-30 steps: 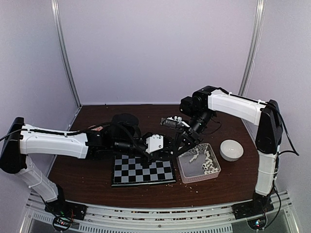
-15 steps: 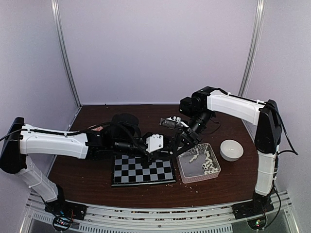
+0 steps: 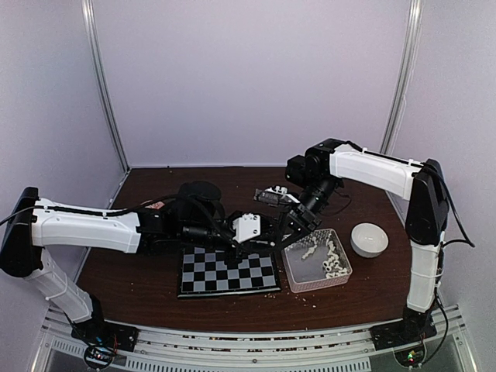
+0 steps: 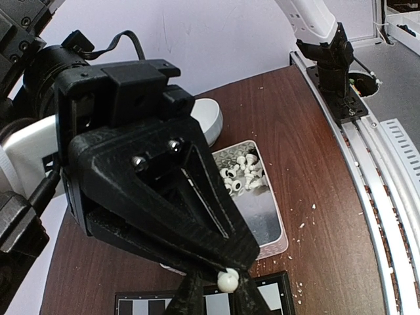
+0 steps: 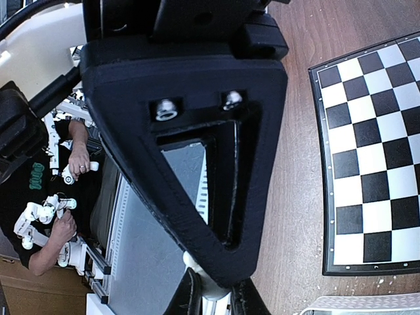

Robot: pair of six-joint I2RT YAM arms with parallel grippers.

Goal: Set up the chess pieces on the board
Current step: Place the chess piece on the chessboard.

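The board [image 3: 229, 271] lies flat at the table's near middle with no pieces on it; it also shows in the left wrist view [image 4: 275, 295] and the right wrist view [image 5: 374, 164]. Several white chess pieces [image 3: 329, 260] lie loose in a clear tray [image 3: 319, 285] to its right. My left gripper [image 3: 271, 239] hovers over the board's far right corner, part open at a white chess piece [image 4: 228, 282]. My right gripper [image 3: 285, 235] sits right beside it over the tray's far left corner, shut on a white chess piece [image 5: 210, 291]. Whether both are at one piece I cannot tell.
A white bowl [image 3: 369, 239] stands right of the tray. A black round object [image 3: 200, 192] and a small black-and-white device [image 3: 273, 194] behind the board are parts of my arms. Pale crumbs [image 3: 310, 298] dot the wood near the tray. The table's near edge runs just below the board.
Both grippers have hardly moved. Board, tray and bowl have not moved.
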